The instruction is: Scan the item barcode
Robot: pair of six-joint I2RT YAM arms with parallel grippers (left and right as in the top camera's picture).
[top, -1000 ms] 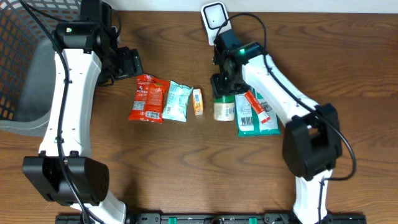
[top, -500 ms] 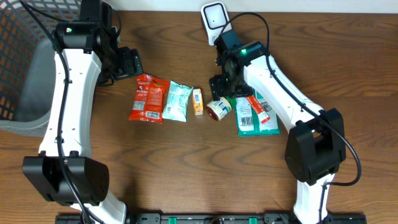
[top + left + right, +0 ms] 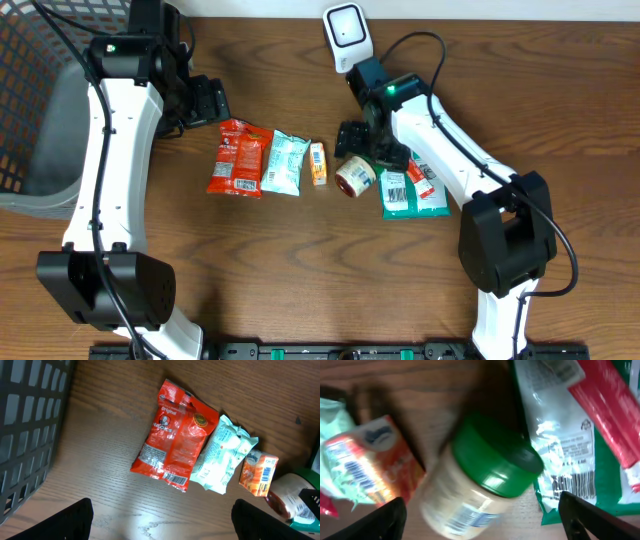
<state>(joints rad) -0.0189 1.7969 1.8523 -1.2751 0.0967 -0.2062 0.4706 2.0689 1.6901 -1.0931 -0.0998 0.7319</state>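
While the right gripper (image 3: 365, 148) hung close over it with jaws spread wide and holding nothing, the jar (image 3: 354, 177) lay on its side on the table (image 3: 300, 260), between the orange box (image 3: 318, 163) and the green packet (image 3: 410, 195). Its long axis ran diagonally, with the green lid (image 3: 495, 467) toward the packet and the base toward the box. The left gripper (image 3: 162, 527), its 2 fingers also spread and empty, hovered near the red packet (image 3: 175, 442), well apart from the jar.

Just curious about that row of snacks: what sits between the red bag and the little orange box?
A pale mint-green packet lies between the red bag and the orange box. This is plain in both the overhead and left wrist views.
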